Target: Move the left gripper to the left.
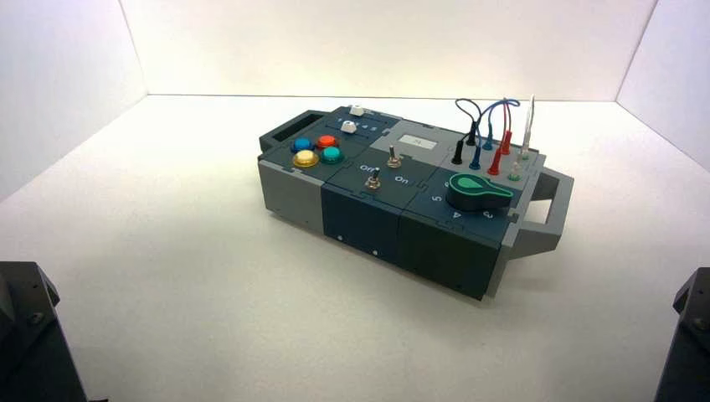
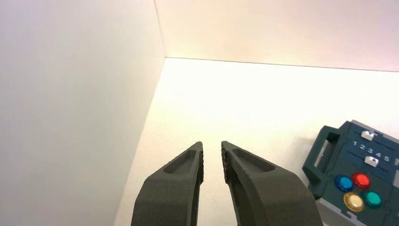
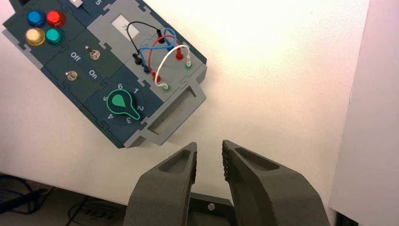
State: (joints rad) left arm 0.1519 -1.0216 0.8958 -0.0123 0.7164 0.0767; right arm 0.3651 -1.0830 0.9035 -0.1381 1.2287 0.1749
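Observation:
My left gripper [image 2: 211,144] shows only in the left wrist view. Its dark finger plates stand a little apart with nothing between them, over bare white table near the left wall. The control box [image 2: 329,162] lies off to its side, its handle and four coloured buttons [image 2: 358,189] showing. In the high view the left arm shows only its dark block [image 1: 25,335], at the bottom left corner. My right gripper [image 3: 209,144] is open and empty near the table's front edge, short of the box's handle [image 3: 171,115].
The grey-and-navy box [image 1: 289,188] stands turned at the table's middle, with a green knob [image 1: 477,191], two toggle switches [image 1: 383,166] and plugged wires [image 1: 490,126]. White walls close the left, back and right. The right arm's block [image 1: 688,335] is at the bottom right.

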